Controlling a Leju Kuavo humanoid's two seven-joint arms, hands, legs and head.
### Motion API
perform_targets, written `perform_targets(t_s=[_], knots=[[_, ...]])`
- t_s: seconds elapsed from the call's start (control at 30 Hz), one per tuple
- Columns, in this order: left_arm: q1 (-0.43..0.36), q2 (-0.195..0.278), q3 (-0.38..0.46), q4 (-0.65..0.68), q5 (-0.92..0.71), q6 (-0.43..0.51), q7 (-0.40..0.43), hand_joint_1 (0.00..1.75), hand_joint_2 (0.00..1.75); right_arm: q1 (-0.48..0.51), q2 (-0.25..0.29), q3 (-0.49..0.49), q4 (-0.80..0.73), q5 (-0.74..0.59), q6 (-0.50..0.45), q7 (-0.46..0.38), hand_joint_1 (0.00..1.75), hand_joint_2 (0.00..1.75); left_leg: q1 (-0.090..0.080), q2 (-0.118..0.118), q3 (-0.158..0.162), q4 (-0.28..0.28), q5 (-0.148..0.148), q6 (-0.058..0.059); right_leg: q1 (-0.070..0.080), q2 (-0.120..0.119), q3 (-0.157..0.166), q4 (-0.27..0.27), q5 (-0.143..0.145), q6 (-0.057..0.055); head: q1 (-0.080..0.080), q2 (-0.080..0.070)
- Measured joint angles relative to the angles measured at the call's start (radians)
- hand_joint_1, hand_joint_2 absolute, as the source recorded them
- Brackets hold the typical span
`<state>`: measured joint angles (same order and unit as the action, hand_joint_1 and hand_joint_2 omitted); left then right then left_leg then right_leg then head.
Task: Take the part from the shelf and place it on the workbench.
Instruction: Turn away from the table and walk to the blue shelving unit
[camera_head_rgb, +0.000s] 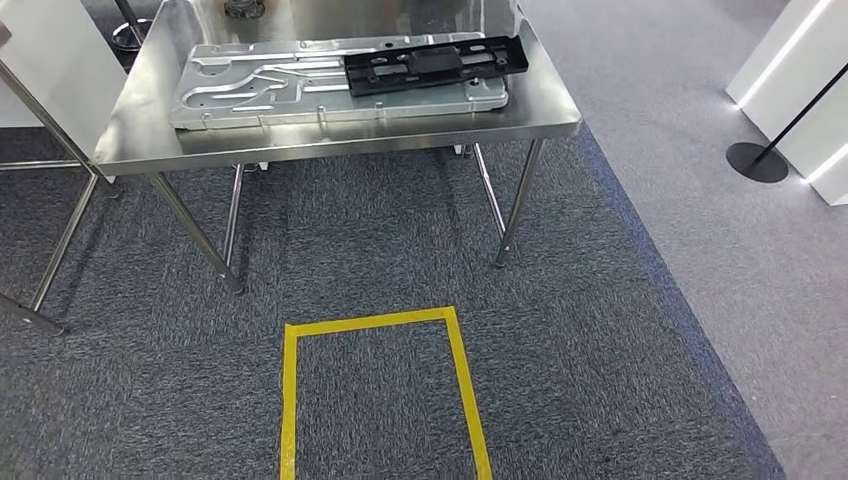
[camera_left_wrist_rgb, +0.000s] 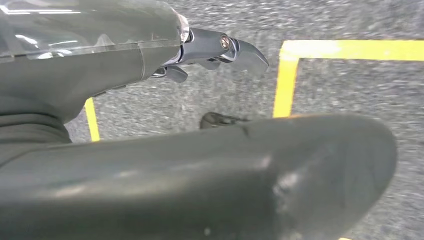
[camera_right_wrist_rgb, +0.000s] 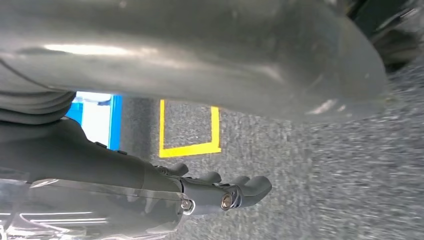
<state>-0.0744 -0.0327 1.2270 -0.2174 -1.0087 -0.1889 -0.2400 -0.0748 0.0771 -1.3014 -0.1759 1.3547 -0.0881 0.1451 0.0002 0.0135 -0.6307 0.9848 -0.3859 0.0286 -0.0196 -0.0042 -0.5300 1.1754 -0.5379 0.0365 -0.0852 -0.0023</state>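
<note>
Black flat plastic part, long and ribbed with cut-outs, lies on top of a larger stamped silver metal panel with pressed channels; both rest on the polished stainless-steel workbench, at 12 o'clock from where I stand. Part sits toward the 1 o'clock end of the panel, touching it, slightly skewed to the panel's long edge. Workbench stands on thin round steel legs over dark grey speckled carpet. Yellow tape rectangle marked on the carpet at 6 o'clock, near me. Black round stand base on paler grey floor at 3 o'clock. My left hand hangs over the carpet near a corner of yellow tape: smooth grey thumb in the foreground, dark glossy fingers extended with only a slight curl, apart from the thumb, holding nothing and touching nothing. My right hand likewise hangs above the carpet: dark fingers side by side, loosely bent at the tips, thumb well apart, nothing in the grasp.
</note>
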Motion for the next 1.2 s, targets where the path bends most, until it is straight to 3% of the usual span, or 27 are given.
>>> perform_targets(t_s=[0.07,0.1,0.13,0.2,0.23,0.27,0.33,0.37,0.4,0.43,0.47,0.5,0.53,0.57,0.6,0.63,0.7,0.73,0.83,0.87,0.9,0.93,1.0,1.07,1.13,1.2], knots=[[0.001,0.000,0.000,0.000,-0.007,-0.004,-0.001,0.00,0.00,-0.003,0.000,-0.001,0.000,-0.007,-0.002,-0.009,0.00,0.00,-0.002,0.000,-0.024,0.013,0.020,-0.011,0.002,0.001,0.117,-0.163,-0.021,-0.008,0.000,0.000],[0.002,0.000,-0.001,0.000,-0.012,-0.007,-0.002,0.00,0.00,-0.004,0.000,-0.003,0.000,-0.010,-0.003,-0.014,0.00,0.00,-0.002,0.001,-0.030,0.016,0.031,-0.016,0.005,0.002,0.149,-0.214,-0.038,-0.013,0.000,0.000],[0.001,0.000,-0.001,0.000,-0.016,-0.011,-0.003,0.00,0.00,-0.004,0.000,-0.005,0.000,-0.013,-0.003,-0.020,0.00,0.00,-0.001,0.002,-0.033,0.017,0.042,-0.022,0.008,0.003,0.157,-0.236,-0.043,-0.020,0.000,0.000],[0.000,0.000,-0.002,0.000,-0.023,-0.016,-0.004,0.00,0.00,-0.003,0.000,-0.011,0.000,-0.020,-0.002,-0.032,0.00,0.00,0.004,0.000,-0.042,0.022,0.040,-0.033,0.008,-0.001,0.137,-0.231,-0.026,-0.037,0.000,0.000],[0.001,0.000,-0.003,0.000,-0.026,-0.018,-0.005,0.00,0.00,-0.003,0.000,-0.014,0.000,-0.023,0.000,-0.037,0.00,0.00,0.006,-0.002,-0.050,0.043,0.007,-0.038,0.008,-0.004,0.125,-0.230,-0.013,-0.046,0.000,0.000],[0.002,0.000,-0.003,0.001,-0.028,-0.019,-0.005,0.00,0.00,-0.003,-0.001,-0.016,0.001,-0.025,0.001,-0.042,0.00,0.00,0.009,-0.004,-0.061,0.085,-0.046,-0.042,0.008,-0.007,0.110,-0.231,0.002,-0.053,0.000,0.000],[0.001,-0.001,-0.005,0.001,-0.031,-0.021,-0.006,0.00,0.00,-0.003,-0.006,-0.021,0.001,-0.027,0.003,-0.047,0.00,0.00,0.010,-0.004,-0.083,0.214,-0.158,-0.049,0.012,-0.009,0.074,-0.229,0.031,-0.060,0.000,0.000],[0.000,-0.002,-0.006,0.001,-0.032,-0.021,-0.007,0.00,0.00,-0.002,-0.009,-0.022,0.001,-0.028,0.003,-0.048,0.00,0.00,0.011,-0.004,-0.087,0.276,-0.179,-0.051,0.014,-0.009,0.053,-0.228,0.045,-0.060,0.000,0.000],[0.000,-0.002,-0.007,0.001,-0.033,-0.020,-0.007,0.00,0.00,-0.002,-0.012,-0.023,0.001,-0.028,0.004,-0.049,0.00,0.00,0.011,-0.005,-0.081,0.316,-0.169,-0.052,0.016,-0.009,0.032,-0.225,0.058,-0.059,0.000,0.000],[-0.001,-0.003,-0.008,0.001,-0.034,-0.019,-0.008,0.00,0.00,-0.001,-0.015,-0.024,0.001,-0.029,0.005,-0.050,0.00,0.00,0.011,-0.005,-0.064,0.329,-0.135,-0.051,0.016,-0.009,0.010,-0.220,0.070,-0.058,0.000,0.000],[-0.001,-0.003,-0.009,0.001,-0.035,-0.017,-0.009,0.00,0.00,-0.001,-0.016,-0.024,0.001,-0.029,0.006,-0.053,0.00,0.00,0.011,-0.005,-0.033,0.312,-0.097,-0.049,0.017,-0.008,-0.013,-0.214,0.081,-0.055,0.000,0.000],[-0.002,-0.004,-0.009,0.001,-0.035,-0.015,-0.007,0.00,0.00,-0.001,-0.016,-0.025,0.001,-0.031,0.009,-0.057,0.00,0.00,0.011,-0.005,0.017,0.261,-0.079,-0.045,0.016,-0.008,-0.032,-0.206,0.091,-0.051,0.000,0.000],[-0.003,-0.004,-0.009,0.001,-0.034,-0.013,-0.006,0.00,0.00,-0.001,-0.016,-0.026,0.001,-0.033,0.013,-0.062,0.00,0.00,0.010,-0.006,0.085,0.180,-0.086,-0.041,0.018,-0.008,-0.048,-0.197,0.098,-0.048,0.000,0.000],[-0.005,-0.004,-0.009,0.001,-0.033,-0.010,-0.003,0.00,0.00,0.000,-0.016,-0.027,0.002,-0.036,0.017,-0.067,0.00,0.00,0.008,-0.006,0.150,0.092,-0.115,-0.036,0.019,-0.008,-0.059,-0.188,0.105,-0.043,0.000,0.000],[-0.008,-0.005,-0.009,0.001,-0.032,-0.006,0.000,0.00,0.00,0.000,-0.016,-0.029,0.002,-0.039,0.022,-0.071,0.00,0.00,0.005,-0.006,0.198,0.023,-0.147,-0.030,0.020,-0.009,-0.066,-0.181,0.112,-0.037,0.000,0.000],[-0.010,-0.005,-0.009,0.001,-0.031,-0.002,0.004,0.00,0.00,0.000,-0.016,-0.030,0.002,-0.041,0.025,-0.074,0.00,0.00,0.003,-0.006,0.224,-0.020,-0.167,-0.025,0.020,-0.010,-0.072,-0.176,0.118,-0.031,0.000,0.000],[-0.010,-0.006,-0.009,0.002,-0.030,0.004,0.012,0.00,0.00,0.000,-0.016,-0.032,0.002,-0.042,0.030,-0.079,0.00,0.00,0.002,-0.003,0.220,-0.034,-0.166,-0.012,0.016,-0.010,-0.081,-0.165,0.121,-0.020,0.000,0.000],[-0.008,-0.007,-0.009,0.002,-0.030,0.005,0.014,0.00,0.00,0.000,-0.016,-0.032,0.002,-0.042,0.031,-0.081,0.00,0.00,0.003,-0.001,0.214,-0.036,-0.159,-0.004,0.014,-0.008,-0.091,-0.143,0.104,-0.016,0.000,0.000],[-0.007,-0.008,-0.009,0.002,-0.030,0.006,0.016,0.00,0.00,0.004,-0.010,-0.032,0.002,-0.042,0.032,-0.082,0.00,0.00,-0.002,0.003,0.190,-0.034,-0.137,0.010,0.009,-0.003,-0.155,0.030,-0.010,-0.008,0.000,0.000],[-0.006,-0.008,-0.009,0.002,-0.030,0.006,0.016,0.00,0.00,0.006,-0.007,-0.032,0.002,-0.042,0.032,-0.082,0.00,0.00,-0.004,0.003,0.180,-0.031,-0.131,0.010,0.008,-0.002,-0.172,0.088,-0.038,-0.007,0.000,0.000],[-0.006,-0.008,-0.009,0.002,-0.030,0.007,0.016,0.00,0.00,0.007,-0.004,-0.032,0.002,-0.041,0.031,-0.082,0.00,0.00,-0.006,0.003,0.170,-0.028,-0.126,0.010,0.008,-0.002,-0.174,0.114,-0.047,-0.006,0.000,0.000],[-0.005,-0.009,-0.009,0.002,-0.029,0.008,0.016,0.00,0.00,0.008,-0.003,-0.032,0.002,-0.039,0.031,-0.080,0.00,0.00,-0.007,0.003,0.162,-0.023,-0.123,0.008,0.008,-0.002,-0.154,0.100,-0.038,-0.007,0.000,0.000],[-0.005,-0.010,-0.009,0.002,-0.028,0.009,0.016,0.00,0.00,0.008,-0.003,-0.032,0.002,-0.034,0.032,-0.075,0.00,0.00,-0.007,0.003,0.151,-0.013,-0.120,0.006,0.008,-0.002,-0.066,-0.026,0.011,-0.013,0.000,0.000],[-0.006,-0.014,-0.009,0.002,-0.024,0.014,0.016,0.00,0.00,0.006,-0.003,-0.032,0.002,-0.026,0.032,-0.069,0.00,0.87,-0.010,0.003,0.143,-0.002,-0.119,-0.001,0.013,-0.002,0.003,-0.144,0.038,-0.022,0.000,0.000],[-0.007,-0.017,-0.007,0.002,-0.018,0.019,0.017,0.00,0.00,0.006,-0.003,-0.032,0.002,-0.020,0.033,-0.061,0.00,1.75,-0.011,0.003,0.137,0.003,-0.117,-0.011,0.019,-0.002,0.014,-0.175,0.039,-0.031,0.000,0.000],[-0.007,-0.018,-0.003,0.002,-0.012,0.022,0.017,0.00,0.00,0.006,-0.003,-0.031,0.002,-0.014,0.031,-0.043,0.00,1.75,-0.009,0.003,0.135,0.000,-0.113,-0.019,0.020,-0.002,0.013,-0.182,0.046,-0.038,0.000,0.000]])
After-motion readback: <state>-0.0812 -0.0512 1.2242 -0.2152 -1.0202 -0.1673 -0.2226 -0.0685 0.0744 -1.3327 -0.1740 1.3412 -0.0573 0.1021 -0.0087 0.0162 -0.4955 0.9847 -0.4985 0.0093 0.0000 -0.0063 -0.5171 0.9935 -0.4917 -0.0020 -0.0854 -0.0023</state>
